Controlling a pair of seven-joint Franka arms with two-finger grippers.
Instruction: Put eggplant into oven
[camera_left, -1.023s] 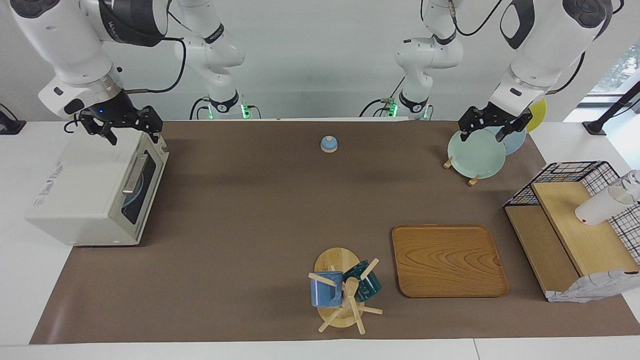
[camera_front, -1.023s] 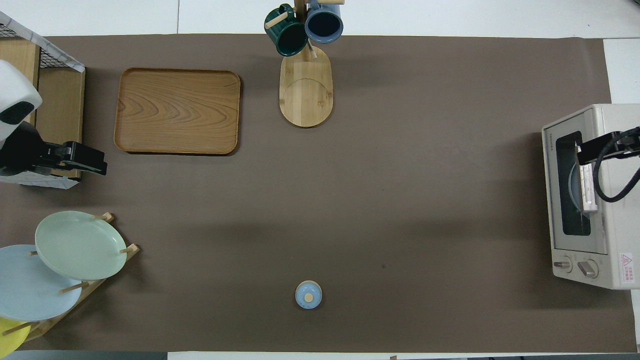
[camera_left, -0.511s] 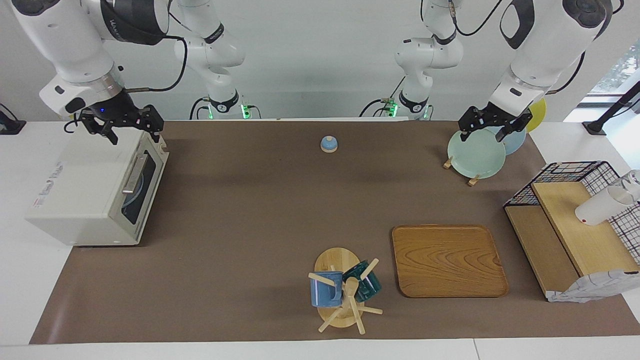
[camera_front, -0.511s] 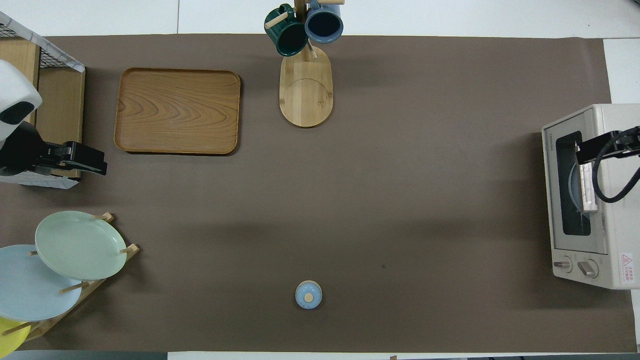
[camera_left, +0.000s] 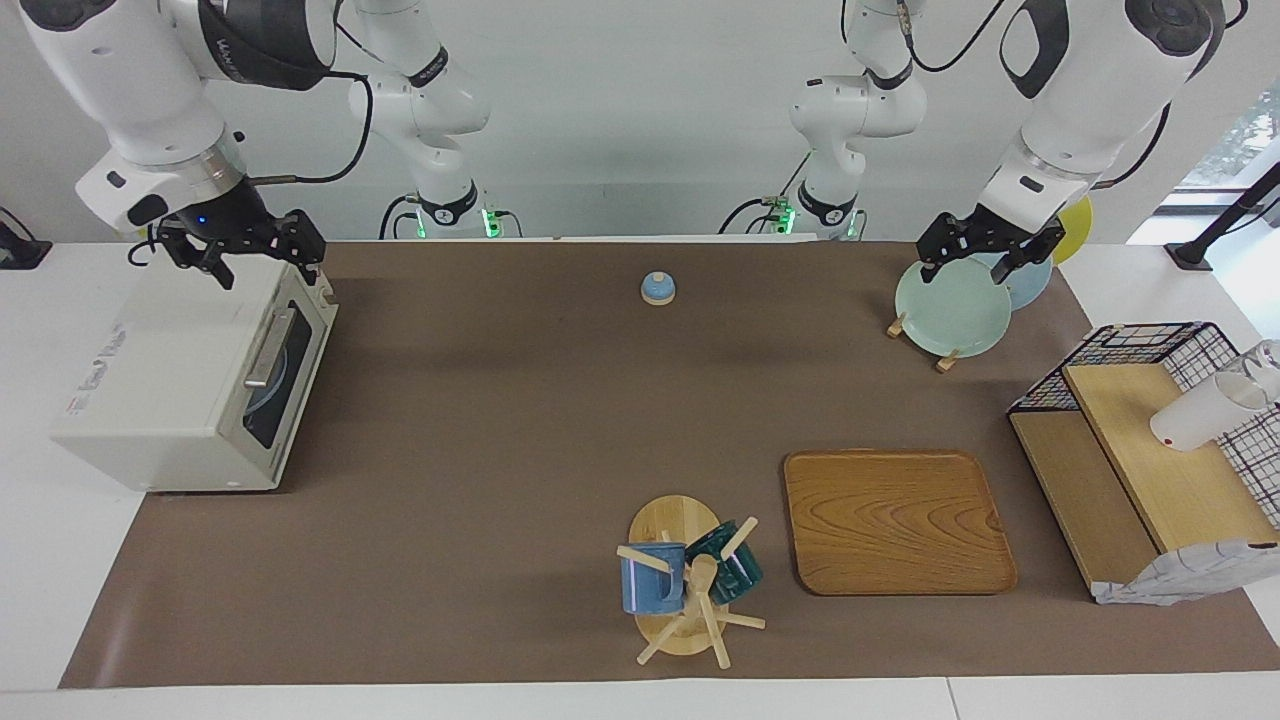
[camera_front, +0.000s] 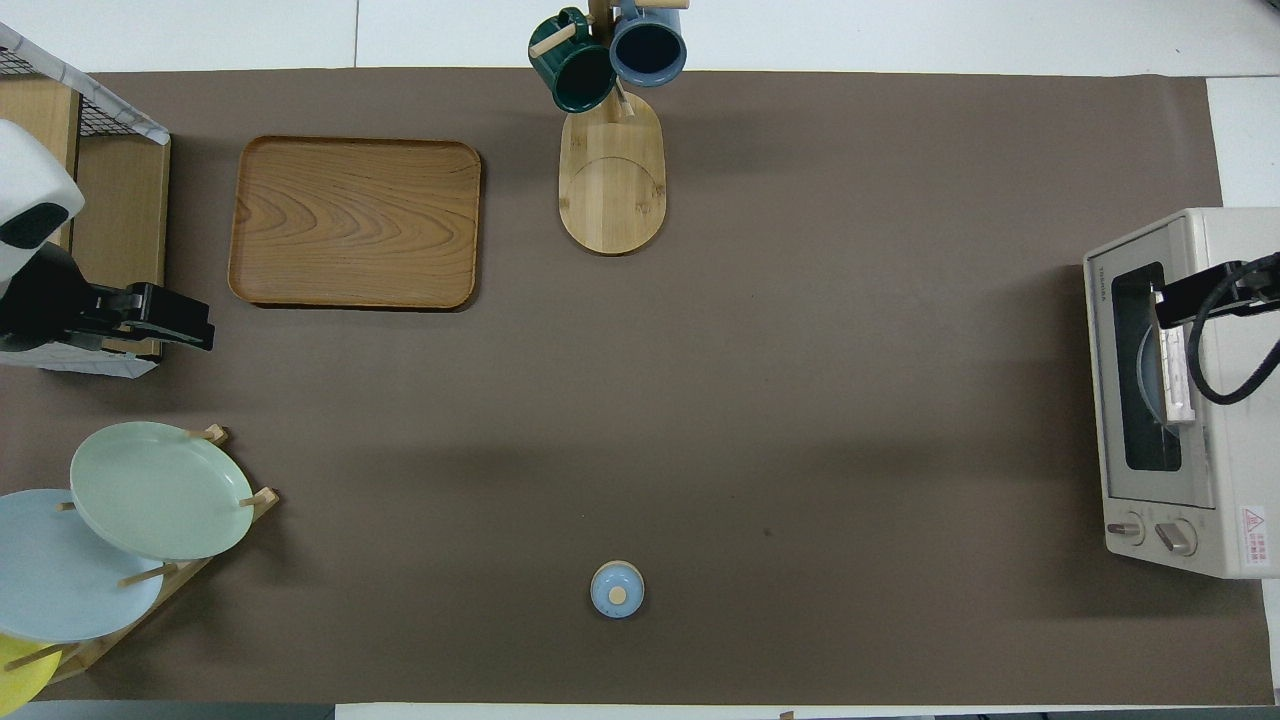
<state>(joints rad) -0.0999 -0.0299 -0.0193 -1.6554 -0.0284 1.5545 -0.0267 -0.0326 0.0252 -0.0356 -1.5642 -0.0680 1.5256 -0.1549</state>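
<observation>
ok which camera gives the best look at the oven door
The overhead view: it looks straight onto the oven door, showing its glass, handle and the knobs beside it, with the right claw partly over it. The facing view shows the shut door only at a slant, with its handle.

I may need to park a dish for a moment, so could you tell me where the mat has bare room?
The widest bare stretch lies between the oven, the small blue lid and the mug rack. The tray is bare too. It is crowded at the left arm's end, around the plate rack and the shelf.
</observation>
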